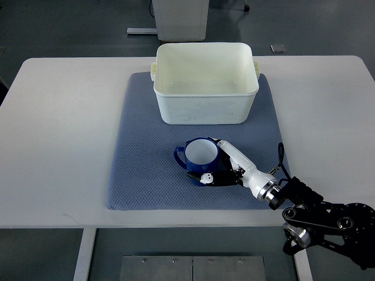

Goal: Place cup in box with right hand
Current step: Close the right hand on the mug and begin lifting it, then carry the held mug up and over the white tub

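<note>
Blue cup (201, 153) upright on mat (140, 170), R hand (225, 167) gripping it.

White table (64, 117) with rounded corners fills most of frame. Grey floor (70, 26) visible along top edge. White cabinet base (181, 17) at top centre. Metal floor plate (193, 268) at bottom centre. Lighting even.

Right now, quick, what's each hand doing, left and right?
Left hand: not in view.
Right hand: fingers curled around the blue cup, which stands on the mat.
</note>
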Available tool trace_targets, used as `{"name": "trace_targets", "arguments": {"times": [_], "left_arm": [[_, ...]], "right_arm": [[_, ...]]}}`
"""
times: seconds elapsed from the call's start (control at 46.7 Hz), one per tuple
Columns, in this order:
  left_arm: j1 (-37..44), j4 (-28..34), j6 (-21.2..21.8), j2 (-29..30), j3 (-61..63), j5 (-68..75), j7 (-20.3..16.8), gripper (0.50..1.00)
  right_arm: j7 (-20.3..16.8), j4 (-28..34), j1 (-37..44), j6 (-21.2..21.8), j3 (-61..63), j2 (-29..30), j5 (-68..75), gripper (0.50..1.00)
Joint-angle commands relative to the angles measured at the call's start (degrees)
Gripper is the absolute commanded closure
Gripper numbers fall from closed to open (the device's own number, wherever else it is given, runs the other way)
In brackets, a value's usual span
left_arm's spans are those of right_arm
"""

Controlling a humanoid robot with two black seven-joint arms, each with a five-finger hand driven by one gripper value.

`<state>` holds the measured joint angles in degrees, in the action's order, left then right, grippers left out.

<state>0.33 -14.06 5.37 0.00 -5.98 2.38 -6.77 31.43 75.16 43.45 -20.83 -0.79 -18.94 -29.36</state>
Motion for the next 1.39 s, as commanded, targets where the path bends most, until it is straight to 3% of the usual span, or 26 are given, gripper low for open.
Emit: {"name": "trace_targets", "arguments": {"times": [0.0,0.257,0.706,1.092,1.37], "left_arm": [[0.0,0.0,0.0,0.0,0.0,0.0,0.0,0.5],[-0.1,0.0,0.0,0.0,0.0,0.0,0.0,0.5],[-0.1,0.0,0.0,0.0,0.0,0.0,0.0,0.5],[0.0,0.0,0.0,0.0,0.0,0.0,0.0,0.5],[-0.1,0.0,0.0,0.0,0.0,0.0,0.0,0.5]], "right_arm": [[0.1,0.3,0.1,0.0,0.1,0.0,0.5,1.0],[0.8,2.8,0.2,-0.2,0.7,-1.4,1.2,1.0],[3.1,11.6,0.8,-0.9,0.7,-10.3,2.2,1.0],[3.5,15.8,1.3,-0.9,2.4,-10.6,2.2,1.0],[2.9,18.0,7.6,-0.5,2.7,-13.1,4.6,1.0]]}}
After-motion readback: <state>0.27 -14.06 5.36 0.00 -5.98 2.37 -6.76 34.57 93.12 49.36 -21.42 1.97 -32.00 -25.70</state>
